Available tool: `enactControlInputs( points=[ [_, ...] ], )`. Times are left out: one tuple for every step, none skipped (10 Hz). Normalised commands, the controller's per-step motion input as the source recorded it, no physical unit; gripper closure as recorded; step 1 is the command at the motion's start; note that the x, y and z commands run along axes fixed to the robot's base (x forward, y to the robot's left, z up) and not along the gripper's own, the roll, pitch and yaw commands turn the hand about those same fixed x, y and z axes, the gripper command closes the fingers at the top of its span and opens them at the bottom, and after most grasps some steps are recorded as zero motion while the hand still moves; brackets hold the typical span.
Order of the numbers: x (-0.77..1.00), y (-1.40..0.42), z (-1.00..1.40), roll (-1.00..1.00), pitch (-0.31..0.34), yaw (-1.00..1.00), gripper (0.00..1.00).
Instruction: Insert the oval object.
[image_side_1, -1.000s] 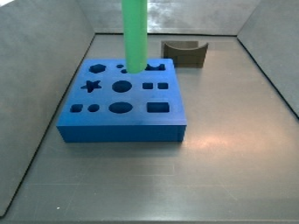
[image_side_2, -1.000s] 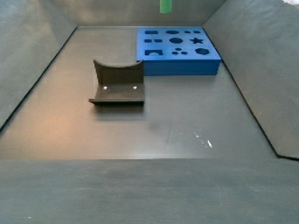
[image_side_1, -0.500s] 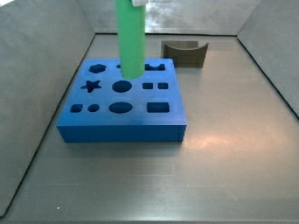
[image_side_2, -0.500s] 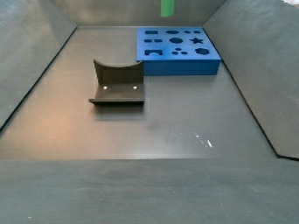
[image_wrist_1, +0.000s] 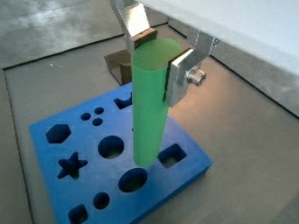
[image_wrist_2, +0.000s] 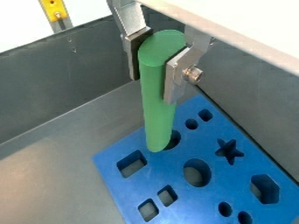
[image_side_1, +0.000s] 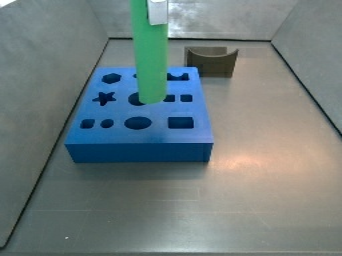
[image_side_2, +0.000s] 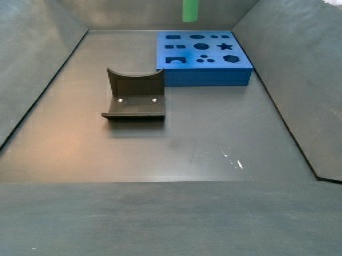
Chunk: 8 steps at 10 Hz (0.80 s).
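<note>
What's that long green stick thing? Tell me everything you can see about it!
The oval object is a long, slim peg, bright green, and it looks like smooth plastic with rounded sides and a flat rounded top. It hangs upright above the blue block, much taller than that block is thick. The pincer holds it near its top, silver fingers pressed on both sides. Its lower end is still in the air above the block's holes; it has not entered one. Nothing else touches it.
</note>
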Motion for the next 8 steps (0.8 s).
enactControlInputs(
  points=[
    [0.00,-0.04,-0.29,0.00,0.000,-0.59,1.00],
    [-0.01,-0.04,-0.22,0.00,0.039,-0.96,1.00],
    [-0.06,-0.02,-0.27,0.00,0.000,-0.96,1.00],
    [-0.07,-0.03,-0.35,-0.04,-0.019,-0.93,1.00],
    [-0.15,-0.03,-0.36,-0.05,-0.051,-0.88,1.00],
    [-0.43,-0.04,-0.29,-0.05,-0.059,-0.49,1.00],
    [-0.18,0.00,-0.23,-0.08,-0.100,-0.07,1.00],
    [-0.13,0.00,-0.21,-0.06,-0.080,0.00,1.00]
  ],
)
